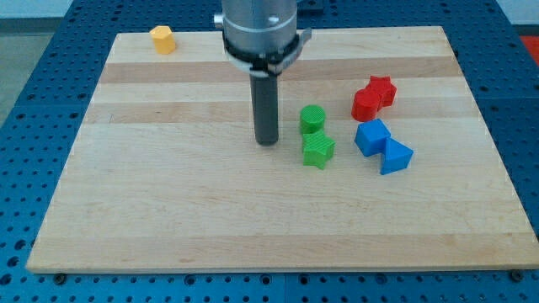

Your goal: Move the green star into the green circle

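The green star (317, 150) lies on the wooden board (168, 202) right of centre. The green circle (312, 119), a short green cylinder, stands just above it toward the view's top, almost touching it. My tip (267, 141) rests on the board to the left of both green blocks, a short gap from the star and level with the space between the two. The dark rod rises from it to the grey arm end at the view's top.
Two red blocks (373, 98) sit together to the right of the green circle. Two blue blocks (383, 147) sit together below them, right of the star. A yellow block (163, 39) lies near the board's top left corner.
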You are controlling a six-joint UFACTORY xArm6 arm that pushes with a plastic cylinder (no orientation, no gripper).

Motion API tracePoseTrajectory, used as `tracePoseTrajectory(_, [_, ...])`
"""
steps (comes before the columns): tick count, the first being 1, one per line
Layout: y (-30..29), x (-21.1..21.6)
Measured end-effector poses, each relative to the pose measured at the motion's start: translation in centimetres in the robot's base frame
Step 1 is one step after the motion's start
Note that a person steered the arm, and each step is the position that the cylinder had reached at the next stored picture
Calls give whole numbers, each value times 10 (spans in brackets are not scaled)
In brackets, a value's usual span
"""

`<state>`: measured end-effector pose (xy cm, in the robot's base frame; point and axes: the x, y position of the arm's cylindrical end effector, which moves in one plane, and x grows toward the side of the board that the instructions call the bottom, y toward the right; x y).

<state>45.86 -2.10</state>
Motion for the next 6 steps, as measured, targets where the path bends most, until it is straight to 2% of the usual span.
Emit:
tracePoseTrajectory(1, [0,43])
tracePoseTrajectory(2, [23,62])
tracePoseTrajectory(3, [46,58])
tracePoseTrajectory(6, [83,10])
